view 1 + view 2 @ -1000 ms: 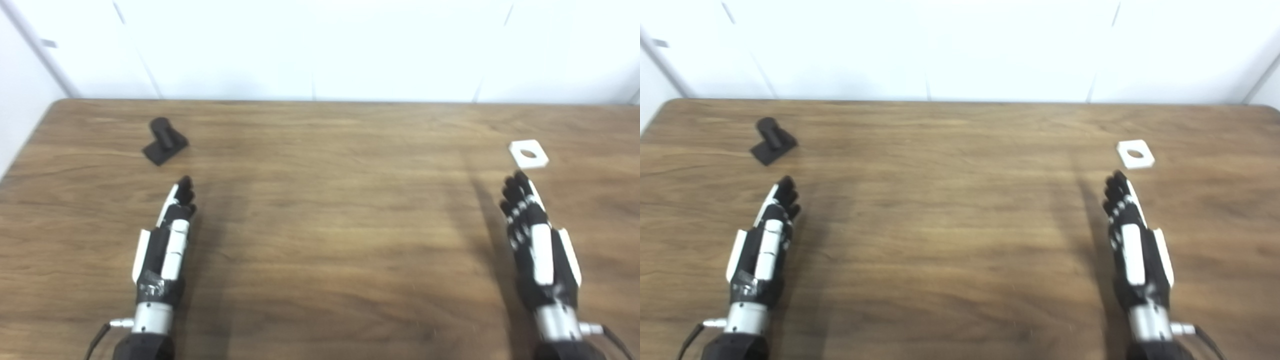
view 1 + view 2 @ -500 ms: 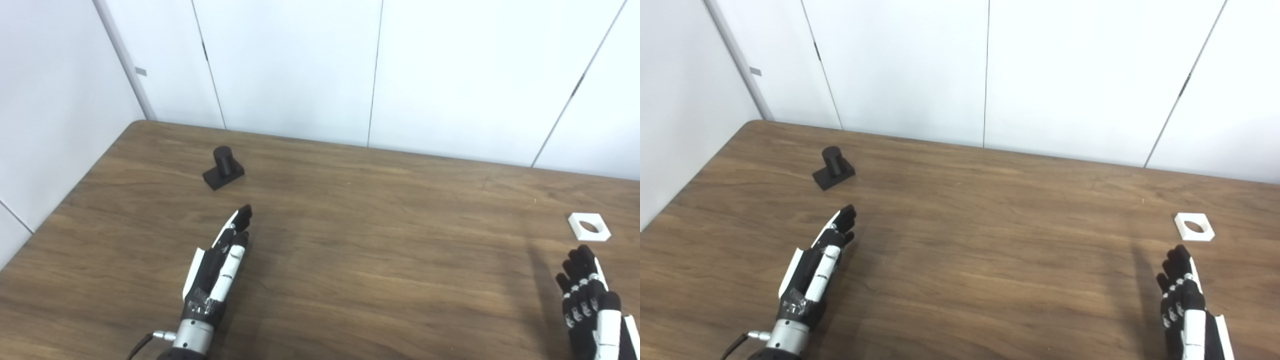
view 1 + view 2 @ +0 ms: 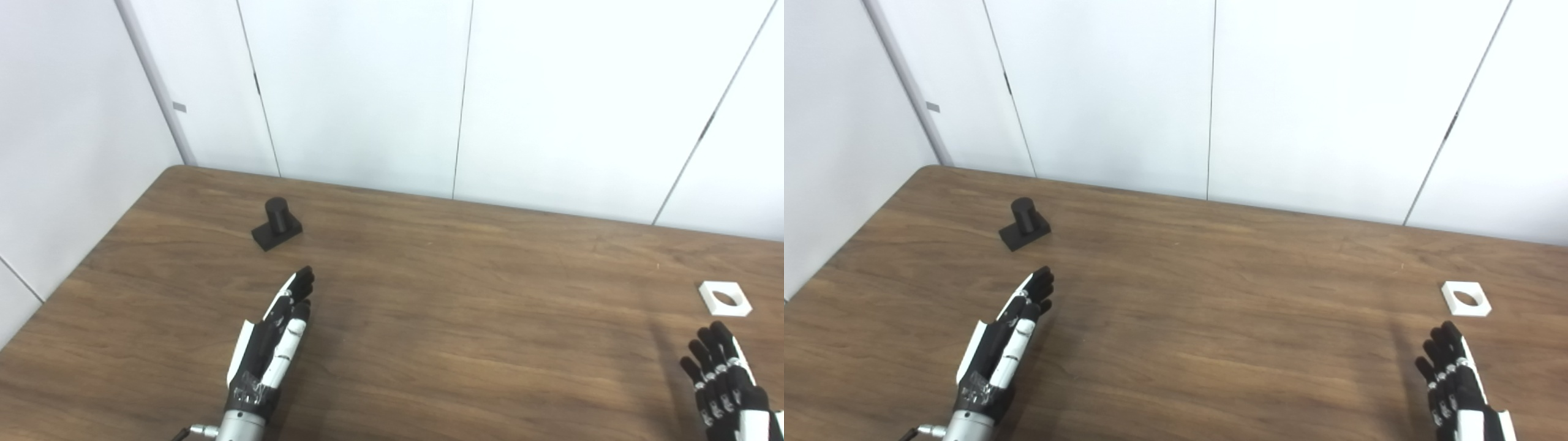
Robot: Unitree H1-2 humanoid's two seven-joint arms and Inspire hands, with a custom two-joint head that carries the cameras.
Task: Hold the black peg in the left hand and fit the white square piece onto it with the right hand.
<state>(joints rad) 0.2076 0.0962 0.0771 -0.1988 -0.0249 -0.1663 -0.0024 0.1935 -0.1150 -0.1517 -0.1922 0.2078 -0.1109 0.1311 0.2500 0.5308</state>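
Wooden table (image 3: pixel 465 318) filled the lower half of both views, dark brown w/ strong grain running side to side, matte top, rounded corner at approx 10 o'clock. Far edge ran from 10 toward 3 o'clock, dropping slightly to the right. Behind it stood a white panelled wall (image 3: pixel 361 92), plain, split by thin dark vertical seams; the seams leaned outward toward 11 and 1 o'clock. At 9 o'clock a second white wall (image 3: pixel 67 141) met the first at a pale grey corner strip (image 3: pixel 156 86), w/ a small grey tag (image 3: pixel 179 106) just beside it. Light was even and soft; faint shadows lay on the tabletop; no floor in view
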